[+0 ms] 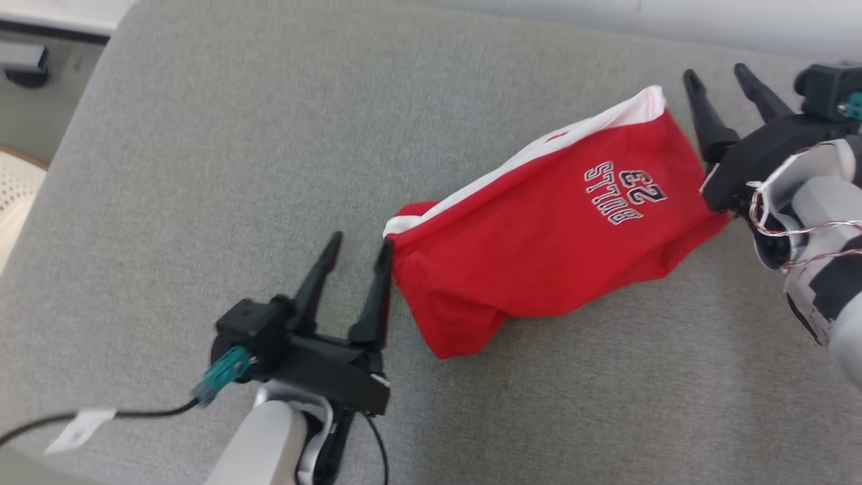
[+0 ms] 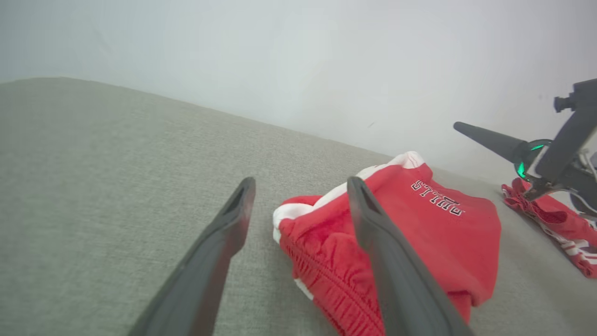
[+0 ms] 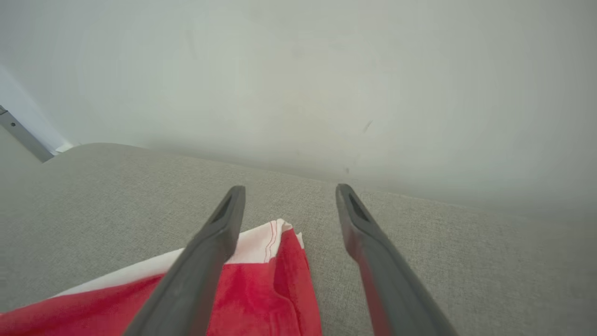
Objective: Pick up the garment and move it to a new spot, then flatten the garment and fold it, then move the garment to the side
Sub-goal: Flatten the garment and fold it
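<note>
The garment (image 1: 552,236), red shorts with white trim and a "Bulls 23" print, lies bunched on the grey cushion (image 1: 202,168). My left gripper (image 1: 361,240) stands open at its lower-left end, its right finger against the waistband and nothing between the fingers. In the left wrist view the left gripper (image 2: 301,182) frames the elastic waistband of the garment (image 2: 419,233). At the garment's upper-right corner my right gripper (image 1: 714,71) is open too, fingers pointing past the cloth. The right wrist view has the right gripper (image 3: 290,187) open above the garment's (image 3: 270,289) white-edged corner.
A white wall (image 1: 673,20) runs along the cushion's far edge. More red-and-white cloth (image 2: 550,219) lies under the right gripper (image 2: 489,140) in the left wrist view; whether it joins the garment I cannot tell. A pale round object (image 1: 13,195) sits off the cushion's left edge.
</note>
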Motion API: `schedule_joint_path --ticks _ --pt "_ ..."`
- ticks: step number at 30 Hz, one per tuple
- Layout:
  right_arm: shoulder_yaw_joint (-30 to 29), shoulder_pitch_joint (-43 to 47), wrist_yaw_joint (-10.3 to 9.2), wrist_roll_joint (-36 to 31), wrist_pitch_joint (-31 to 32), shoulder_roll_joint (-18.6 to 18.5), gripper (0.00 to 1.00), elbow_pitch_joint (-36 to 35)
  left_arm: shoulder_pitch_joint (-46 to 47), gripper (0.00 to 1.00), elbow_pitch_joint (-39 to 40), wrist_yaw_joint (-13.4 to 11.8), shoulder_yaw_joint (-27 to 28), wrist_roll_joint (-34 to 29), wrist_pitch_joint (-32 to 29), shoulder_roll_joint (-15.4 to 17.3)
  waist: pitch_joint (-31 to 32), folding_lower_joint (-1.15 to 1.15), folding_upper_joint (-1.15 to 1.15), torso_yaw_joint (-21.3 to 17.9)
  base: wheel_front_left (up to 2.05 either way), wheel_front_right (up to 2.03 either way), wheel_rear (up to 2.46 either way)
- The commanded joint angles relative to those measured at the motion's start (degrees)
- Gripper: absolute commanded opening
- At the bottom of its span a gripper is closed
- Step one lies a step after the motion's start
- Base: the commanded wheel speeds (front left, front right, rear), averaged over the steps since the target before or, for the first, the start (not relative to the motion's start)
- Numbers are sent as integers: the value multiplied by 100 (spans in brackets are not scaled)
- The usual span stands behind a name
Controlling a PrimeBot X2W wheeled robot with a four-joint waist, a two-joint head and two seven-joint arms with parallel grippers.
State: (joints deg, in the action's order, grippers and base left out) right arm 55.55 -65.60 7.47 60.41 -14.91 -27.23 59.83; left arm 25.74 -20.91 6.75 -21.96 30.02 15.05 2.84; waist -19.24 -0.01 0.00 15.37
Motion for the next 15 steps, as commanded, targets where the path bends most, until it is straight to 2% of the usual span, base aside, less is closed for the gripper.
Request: schedule_joint_path --ticks 1,7,11,15 --pt "-112 137 6 -43 -30 -46 100 -73 -141 100 158 -30 122 -174 17 10 259 1 0 -134 0 0 0" --pt "-1062 986 6 -461 -29 -99 100 -299 -1036 100 1154 -232 872 -878 16 9 472 1 0 -228 0 0 0" --pt "-1541 1472 6 -706 -29 20 100 -334 -1457 100 1524 -340 1068 -1261 16 9 515 1 0 -227 0 0 0" --pt "-1923 1842 6 -919 -31 171 100 -323 -1801 100 1685 -432 1137 -1284 16 7 544 1 0 -171 0 0 0"
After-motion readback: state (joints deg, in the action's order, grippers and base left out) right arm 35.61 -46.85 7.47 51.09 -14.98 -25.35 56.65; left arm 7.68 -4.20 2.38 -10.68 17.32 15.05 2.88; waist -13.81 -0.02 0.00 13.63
